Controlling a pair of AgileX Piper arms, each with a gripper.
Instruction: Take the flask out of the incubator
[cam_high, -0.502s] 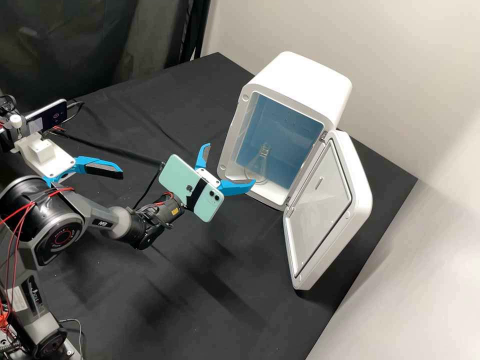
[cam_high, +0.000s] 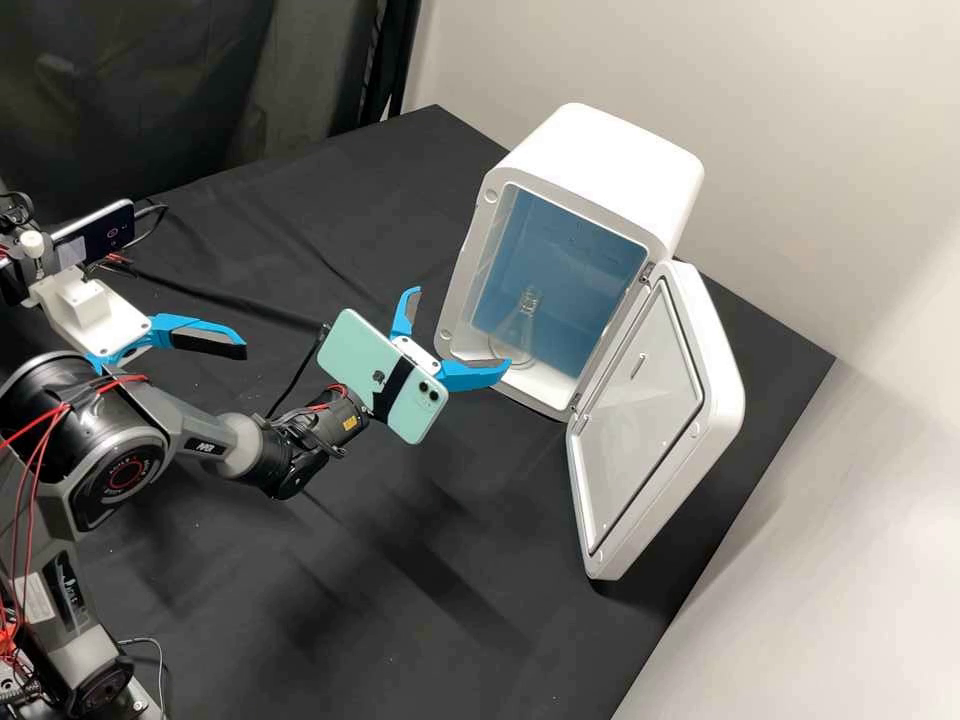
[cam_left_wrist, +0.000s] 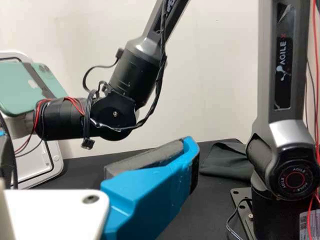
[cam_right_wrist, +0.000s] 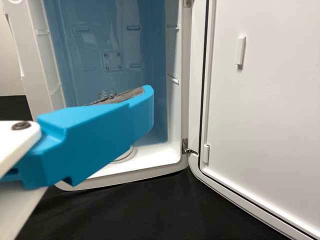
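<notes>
Flask (cam_high: 528, 308) first: clear, conical, upright on the floor of the incubator (cam_high: 600, 160), toward the back of the blue-lined chamber, neck up. Door (cam_high: 660, 430) swung wide on its side hinge, so nothing between the opening and the glass.

Right hand (cam_high: 458, 330) poised just at the chamber's lower front edge, blue fingers (cam_high: 478, 372) spread well apart with nothing between them — pointed into the opening. From there, straight ahead and a little deeper to reach the flask. Long axis vertical, so probably best met from the side, one finger to each flank of the neck or upper body, rather than from above. In the right wrist view, one finger (cam_right_wrist: 95, 132) across the lower chamber, hiding most of the glass; just a curve of round base beneath it.

Left hand (cam_high: 190, 335) well back over the surface (cam_high: 400, 600), far from the incubator and aimed across toward the other arm — cannot tell whether apart or together. Plainly the farther of the two; by this reckoning, the right arm's job.

Worth minding: little clearance over the sill, and a light, narrow-necked vessel likely to tip if nudged before being clamped.
</notes>
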